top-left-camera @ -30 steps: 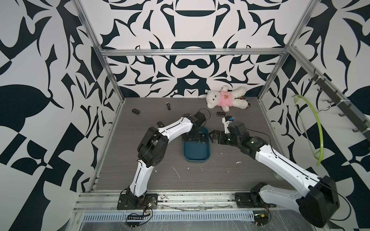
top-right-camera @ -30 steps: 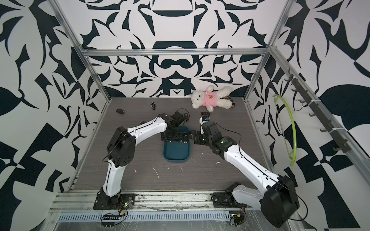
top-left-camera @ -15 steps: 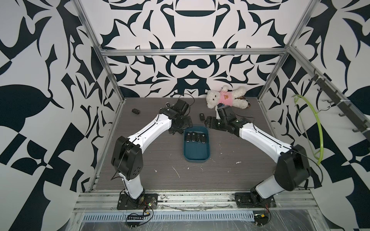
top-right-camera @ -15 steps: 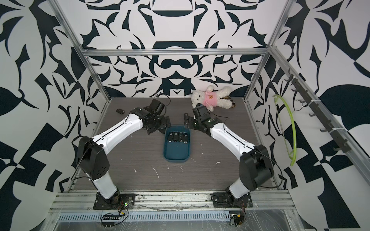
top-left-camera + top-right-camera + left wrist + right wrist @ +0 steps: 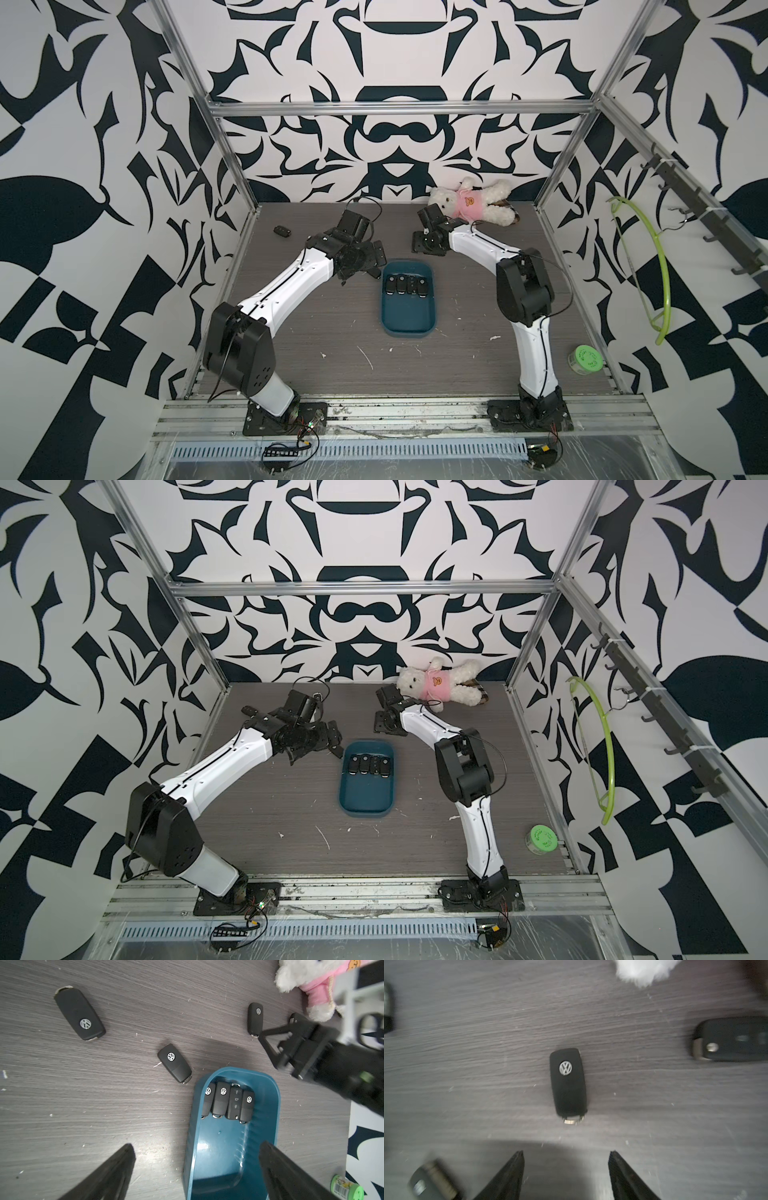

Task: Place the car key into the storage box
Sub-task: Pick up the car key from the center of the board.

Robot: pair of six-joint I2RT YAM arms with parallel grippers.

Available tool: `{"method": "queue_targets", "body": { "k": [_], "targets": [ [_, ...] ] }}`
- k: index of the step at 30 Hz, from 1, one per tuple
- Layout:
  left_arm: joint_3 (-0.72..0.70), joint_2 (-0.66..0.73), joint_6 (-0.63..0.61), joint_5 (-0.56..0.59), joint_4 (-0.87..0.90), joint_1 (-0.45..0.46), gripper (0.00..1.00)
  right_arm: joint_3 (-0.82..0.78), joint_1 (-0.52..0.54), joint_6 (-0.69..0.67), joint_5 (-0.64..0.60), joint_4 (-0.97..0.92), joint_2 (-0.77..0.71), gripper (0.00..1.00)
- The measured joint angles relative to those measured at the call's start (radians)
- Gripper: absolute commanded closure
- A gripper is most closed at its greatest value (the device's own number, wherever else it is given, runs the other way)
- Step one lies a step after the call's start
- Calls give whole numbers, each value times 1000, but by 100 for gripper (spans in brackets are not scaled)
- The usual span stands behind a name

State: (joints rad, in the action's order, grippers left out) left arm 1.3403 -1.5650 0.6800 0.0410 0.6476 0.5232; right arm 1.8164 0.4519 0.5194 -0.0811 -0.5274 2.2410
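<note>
Comparing with one second ago: both arms have left the storage box, which lies unmoved at table centre. At its 12 o'clock end a row of four keys lies side by side, uncovered now that the left gripper no longer sits over them. The near half of the box is bare.

Left gripper: withdrawn to 10 o'clock of the box and raised above the table. The jaws are spread fully wide, with nothing between them and nothing touched. A loose key lies on the table just beside the box's far left corner. A further key lies at 10 o'clock, near the left wall.

Right gripper: moved from beside the box to 1 o'clock of it, pointing down at the table. The jaws stand apart and are empty. The car key lies flat on the table ahead of the fingertips, in line with the gap and untouched. The teddy bear lies beyond, against the back wall.
</note>
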Motion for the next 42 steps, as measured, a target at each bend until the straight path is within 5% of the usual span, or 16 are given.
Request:
{"method": "queue_targets", "body": {
  "k": [9,21,32,42],
  "targets": [
    [19,13,-15,-2,6,-26,1,157,-8,-29,-55,-15,156,38],
    [73,-8,-15,-2,33,-32,1,292,-14,-67,-88,-31,245,69],
    [73,-29,-14,-26,33,-34,1,192,-14,-67,-85,-46,154,73],
    [53,-27,-12,-57,21,-34,1,75,-6,3,-85,-52,-89,72]
  ]
}}
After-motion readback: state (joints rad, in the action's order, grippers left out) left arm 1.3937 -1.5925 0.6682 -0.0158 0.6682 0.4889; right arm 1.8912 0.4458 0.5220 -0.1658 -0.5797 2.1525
